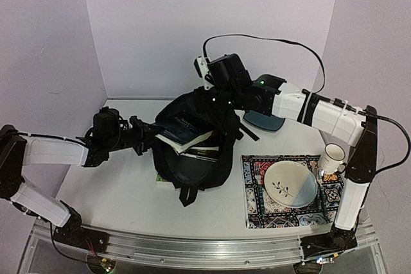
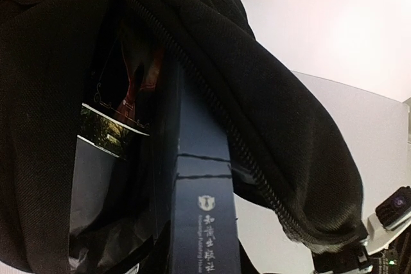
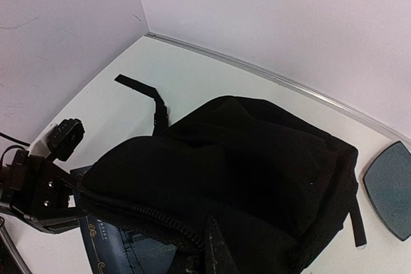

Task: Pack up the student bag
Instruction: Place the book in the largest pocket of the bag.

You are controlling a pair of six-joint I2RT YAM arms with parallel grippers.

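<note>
Backpack 1 | plates 2 | left jaws grip book | right jaws pinch backpack

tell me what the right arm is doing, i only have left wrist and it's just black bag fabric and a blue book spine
Observer: The right gripper is shut on the top rim of the student bag, holding its mouth up.
Operator: ok, is the book fully inside
Observer: No. In the top view the dark blue book lies in the open mouth, and its cover and white page edge are exposed.
Operator: anything else on the table
Observer: A plate sits on a patterned mat to the right of the bag, with a white mug by the mat's far right corner.
</note>
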